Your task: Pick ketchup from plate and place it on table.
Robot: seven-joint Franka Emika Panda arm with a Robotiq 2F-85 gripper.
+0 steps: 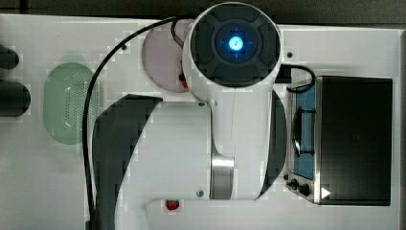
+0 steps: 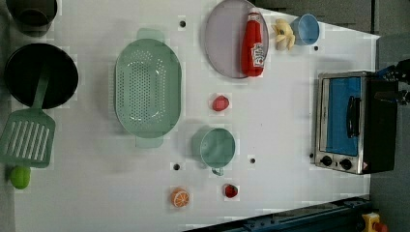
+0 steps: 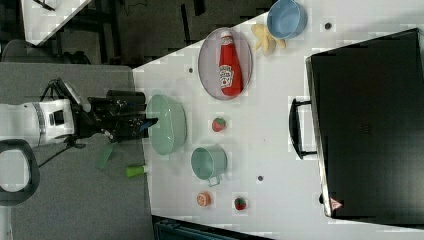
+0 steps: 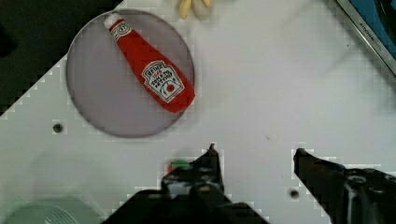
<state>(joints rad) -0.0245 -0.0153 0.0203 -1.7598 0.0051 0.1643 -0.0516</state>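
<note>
**Ketchup waits on the plate, arm high and empty-handed**

While the arm's wrist housing blocks much of the top view, the plate (image 1: 160,60) peeks out at the top view's left of it, with a sliver of red at its edge, next to the green basket (image 1: 67,103).

From the left view, the ketchup (image 2: 253,44) lies flat on the plate (image 2: 220,38), close to the rim nearest the bananas (image 2: 284,35) and blue bowl (image 2: 306,28). A strawberry toy (image 2: 220,103) sits on the table (image 2: 270,121) below the plate, near the green cup (image 2: 217,147).

From the right view, the gripper (image 3: 145,120) hangs well above the tabletop, just to the side of the plate, not far from the bottle (image 3: 229,62).

Seen from the wrist, the gripper (image 4: 254,151) stands partly open with nothing between its two dark fingers (image 4: 210,163), bare table below; the ketchup (image 4: 149,70) lies diagonally across the plate (image 4: 93,93), cap towards the rim.

Risks, as I judge them: the bottle lies slantwise to the jaws, so a descent without turning the wrist could pinch it end-on and roll it off. It looks soft, so a squeeze near the tapered neck may slip. Pressing too low could tip or drag the plate.
</note>
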